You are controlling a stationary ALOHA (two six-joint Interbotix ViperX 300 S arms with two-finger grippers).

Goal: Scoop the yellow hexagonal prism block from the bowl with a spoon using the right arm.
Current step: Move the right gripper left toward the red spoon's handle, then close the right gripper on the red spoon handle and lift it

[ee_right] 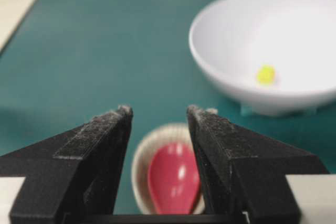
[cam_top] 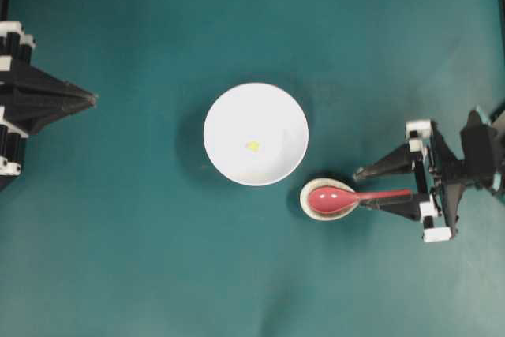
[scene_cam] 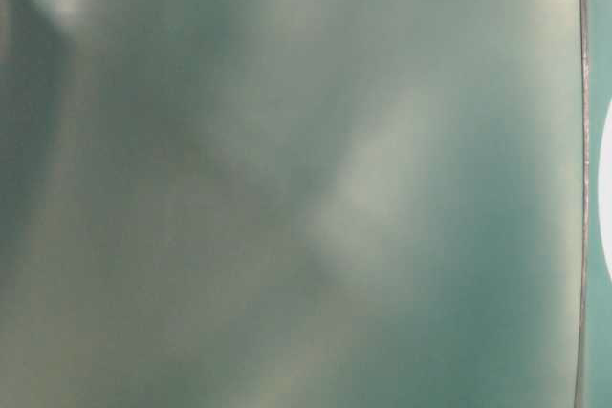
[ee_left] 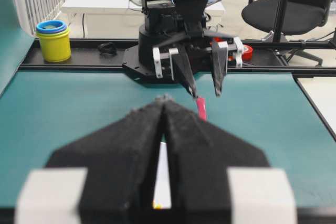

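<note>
Right tool point(cam_top: 364, 189) open over the spoon point(cam_top: 341, 198)
Block point(cam_top: 252, 146) sits in the bowl point(cam_top: 223, 116); left tool point(cam_top: 93, 99) closed, well left of the bowl.

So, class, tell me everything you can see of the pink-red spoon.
The spoon is glossy pink-red, plastic or ceramic by its look, with a deep oval scoop and a short straight handle. Its scoop lies hollow side up in a small off-white spoon rest beside the white bowl, and is empty. The handle points toward the right end effector, whose open fingers stand either side of it; whether they touch it cannot be told.
</note>
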